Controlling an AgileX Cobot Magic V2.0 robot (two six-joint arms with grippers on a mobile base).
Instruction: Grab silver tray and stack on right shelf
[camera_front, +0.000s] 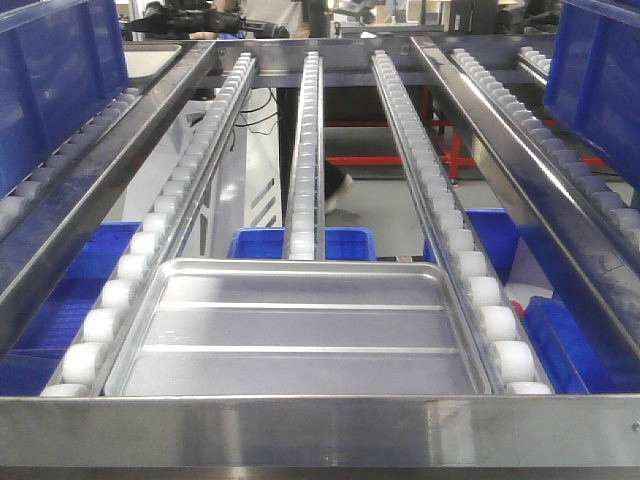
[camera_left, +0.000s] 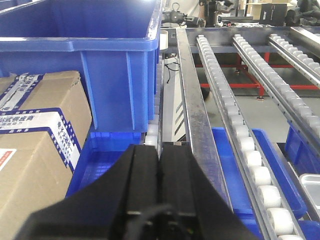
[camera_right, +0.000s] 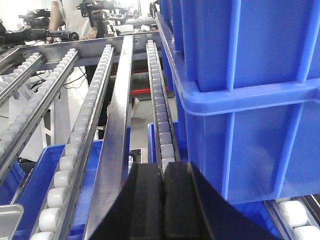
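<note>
The silver tray (camera_front: 300, 330) with two raised ridges lies flat on the white roller rails, just behind the shiny front bar (camera_front: 300, 432) of the steel level that looks like the right shelf. One tray corner (camera_left: 311, 189) shows at the lower right of the left wrist view. Another corner (camera_right: 7, 216) shows at the lower left of the right wrist view. My left gripper (camera_left: 160, 146) is shut and empty, left of the tray. My right gripper (camera_right: 163, 165) is shut and empty, right of the tray. Neither gripper shows in the front view.
Big dark-blue bins (camera_front: 60, 70) (camera_front: 600, 70) stand on the outer rails either side. A bin (camera_left: 100, 65) and cardboard boxes (camera_left: 35, 150) are close to my left gripper. Stacked bins (camera_right: 250, 100) are close to my right gripper. More blue bins (camera_front: 300, 243) sit on the level below.
</note>
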